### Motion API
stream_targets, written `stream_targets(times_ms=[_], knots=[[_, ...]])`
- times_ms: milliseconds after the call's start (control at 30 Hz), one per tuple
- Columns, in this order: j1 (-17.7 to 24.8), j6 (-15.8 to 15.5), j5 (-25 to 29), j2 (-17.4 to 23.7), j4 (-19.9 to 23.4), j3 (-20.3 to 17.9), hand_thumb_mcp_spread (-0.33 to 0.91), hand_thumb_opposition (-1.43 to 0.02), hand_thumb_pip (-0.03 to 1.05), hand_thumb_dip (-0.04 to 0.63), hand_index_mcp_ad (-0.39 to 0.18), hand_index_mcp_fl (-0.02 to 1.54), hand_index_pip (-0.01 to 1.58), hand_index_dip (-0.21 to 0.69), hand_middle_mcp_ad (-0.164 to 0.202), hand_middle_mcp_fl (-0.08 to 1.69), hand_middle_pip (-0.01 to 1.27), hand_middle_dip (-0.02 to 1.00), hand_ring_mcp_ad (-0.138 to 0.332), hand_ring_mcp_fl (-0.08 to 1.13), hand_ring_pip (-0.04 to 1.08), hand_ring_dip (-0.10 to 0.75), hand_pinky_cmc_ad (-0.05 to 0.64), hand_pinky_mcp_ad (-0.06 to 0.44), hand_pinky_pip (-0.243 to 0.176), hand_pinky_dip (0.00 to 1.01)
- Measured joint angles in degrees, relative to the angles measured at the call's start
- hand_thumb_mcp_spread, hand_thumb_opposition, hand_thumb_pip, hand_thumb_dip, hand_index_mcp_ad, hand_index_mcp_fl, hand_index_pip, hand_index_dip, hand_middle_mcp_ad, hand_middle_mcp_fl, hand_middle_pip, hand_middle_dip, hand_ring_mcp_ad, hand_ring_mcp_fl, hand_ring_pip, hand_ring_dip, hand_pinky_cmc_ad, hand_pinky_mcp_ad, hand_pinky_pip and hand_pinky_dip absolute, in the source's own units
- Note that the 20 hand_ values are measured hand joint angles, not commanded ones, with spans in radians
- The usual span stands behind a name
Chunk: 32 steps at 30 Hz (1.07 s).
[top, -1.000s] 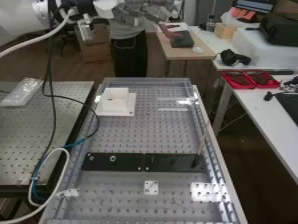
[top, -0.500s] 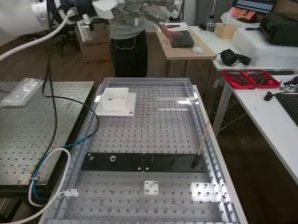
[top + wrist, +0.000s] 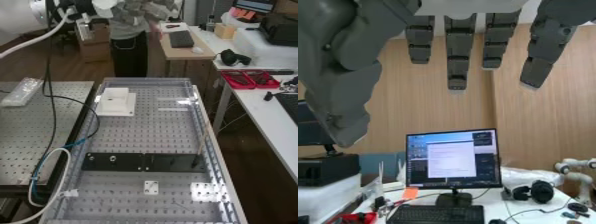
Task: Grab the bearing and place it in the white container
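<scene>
In the wrist view the hand (image 3: 459, 52) is open, its fingers straight and spread, the thumb held apart from them, with nothing between them. The white container (image 3: 116, 102) stands on its flat white base at the far left part of the perforated bench. On the flat black bar (image 3: 174, 162) lower down, the larger nut (image 3: 113, 158) stands near the left end, and the smaller nut (image 3: 91, 158) shows faintly to its left.
The white arm (image 3: 18, 16) is at the upper left of the high view, its cables (image 3: 49, 100) hanging over the bench's left edge. A thin rod (image 3: 202, 142) rises from the bar's right end. A small white plate (image 3: 151, 187) lies on the bench below the bar.
</scene>
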Motion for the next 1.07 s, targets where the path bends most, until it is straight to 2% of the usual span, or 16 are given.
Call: stream_targets(times_ms=[500, 767, 933, 1067], knots=[[-1.24, 2.64, -2.99, -0.21, -1.67, -0.38, 0.19, -0.76, 0.61, 0.173, -0.143, 0.14, 0.09, -0.094, 0.052, 0.30, 0.10, 0.41, 0.143, 0.02, 0.09, 0.274, 0.435, 0.374, -0.047, 0.39], [-2.09, 2.88, -3.82, 0.39, -2.79, -0.44, 0.19, -0.76, 0.61, 0.173, -0.143, 0.12, 0.08, -0.093, 0.052, 0.30, 0.10, 0.41, 0.143, 0.02, 0.09, 0.274, 0.435, 0.374, -0.047, 0.39], [-2.88, 3.01, -4.23, 0.71, -3.61, -0.32, 0.19, -0.76, 0.61, 0.173, -0.140, 0.16, 0.09, -0.075, 0.052, 0.18, 0.10, 0.39, 0.140, 0.02, 0.09, 0.274, 0.443, 0.374, -0.047, 0.39], [-4.36, 3.76, -4.99, 0.80, -5.92, 0.06, 0.19, -0.76, 0.59, 0.173, -0.143, 0.16, 0.08, -0.075, 0.052, 0.10, 0.10, 0.36, 0.140, 0.02, 0.09, 0.272, 0.442, 0.374, -0.047, 0.39]])
